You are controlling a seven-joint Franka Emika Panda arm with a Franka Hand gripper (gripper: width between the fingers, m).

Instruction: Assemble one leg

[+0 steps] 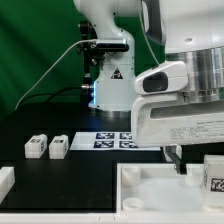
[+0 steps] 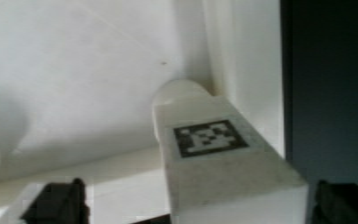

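One leg (image 2: 220, 150), a white blocky peg with a square marker tag, stands with its far end at a corner of the white tray (image 2: 87, 90). It also shows at the exterior view's right edge (image 1: 214, 176) over the tray (image 1: 150, 190). My gripper (image 2: 199, 203) straddles the leg. Its dark fingertips (image 2: 55, 200) stand apart from the leg, with a gap on each side, so it is open. In the exterior view the gripper (image 1: 195, 158) hangs low over the tray's right part. Two more legs (image 1: 37, 147) (image 1: 58, 147) lie on the black table at the left.
The marker board (image 1: 115, 139) lies in front of the arm's base (image 1: 112, 85). A white part (image 1: 5, 180) sits at the exterior view's lower left edge. The tray's raised rim (image 2: 247, 60) borders dark table in the wrist view.
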